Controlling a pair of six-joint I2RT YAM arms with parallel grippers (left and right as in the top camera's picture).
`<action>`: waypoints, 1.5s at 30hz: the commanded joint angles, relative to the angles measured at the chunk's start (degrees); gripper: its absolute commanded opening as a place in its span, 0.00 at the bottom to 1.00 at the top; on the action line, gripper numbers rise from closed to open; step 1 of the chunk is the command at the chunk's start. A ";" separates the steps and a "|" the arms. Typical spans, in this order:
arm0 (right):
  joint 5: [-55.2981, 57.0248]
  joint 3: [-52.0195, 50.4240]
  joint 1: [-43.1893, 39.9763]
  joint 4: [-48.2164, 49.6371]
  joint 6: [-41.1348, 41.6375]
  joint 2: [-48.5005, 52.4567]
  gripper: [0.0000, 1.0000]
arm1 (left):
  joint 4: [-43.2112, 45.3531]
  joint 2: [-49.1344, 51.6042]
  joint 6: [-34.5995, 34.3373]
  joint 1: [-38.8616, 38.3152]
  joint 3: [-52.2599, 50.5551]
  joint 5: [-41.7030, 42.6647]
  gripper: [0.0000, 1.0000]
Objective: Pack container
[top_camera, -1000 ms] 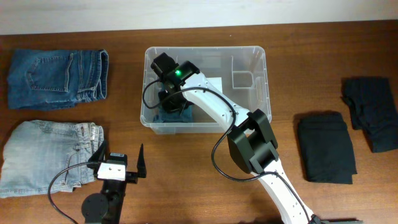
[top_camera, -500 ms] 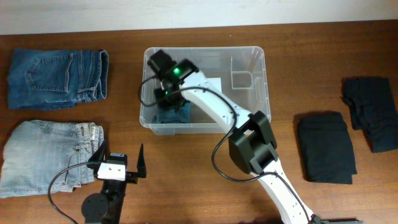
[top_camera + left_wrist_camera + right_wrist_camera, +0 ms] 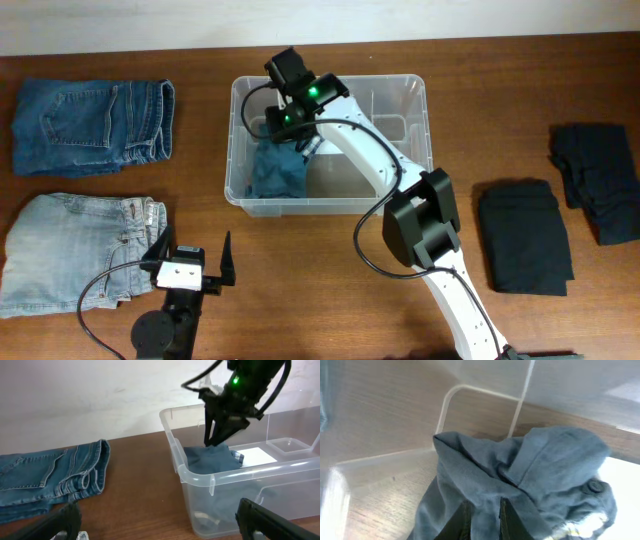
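Change: right pincer (image 3: 215, 441) has shifted from container's 7 o'clock area toward 11 o'clock.
Jaws narrow, pinching top fold of blue-grey garment (image 3: 272, 172).
Garment sits inside container (image 3: 400, 78), in 9 o'clock half.
Container mid-surface (image 3: 300, 320).
Left pincer (image 3: 193, 264) wide, empty.
Judgement: first item in, release pending.

White right arm (image 3: 362, 160), black right claw (image 3: 216, 439), green light (image 3: 312, 92).
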 commanded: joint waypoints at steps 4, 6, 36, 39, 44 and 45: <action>0.28 -5.42 0.66 2.67 -0.09 0.11 0.13 | -0.13 -0.31 0.92 0.31 -0.24 0.42 0.99; 0.04 -5.99 1.20 4.09 -0.37 0.13 0.13 | -0.13 -0.31 0.92 0.31 -0.24 0.42 0.99; 7.85 -4.98 1.05 -1.36 -1.77 -4.46 0.08 | -0.13 -0.31 0.92 0.31 -0.24 0.42 0.99; 11.72 -4.83 0.79 -2.43 -0.07 -4.50 0.07 | -0.13 -0.31 0.92 0.31 -0.24 0.42 0.99; 19.45 -4.83 0.59 -4.76 -0.02 -4.50 0.08 | -0.13 -0.31 0.92 0.31 -0.24 0.42 0.99; 20.74 -4.83 0.59 -5.20 0.39 -4.50 0.08 | -0.13 -0.31 0.94 0.31 -0.24 0.42 0.99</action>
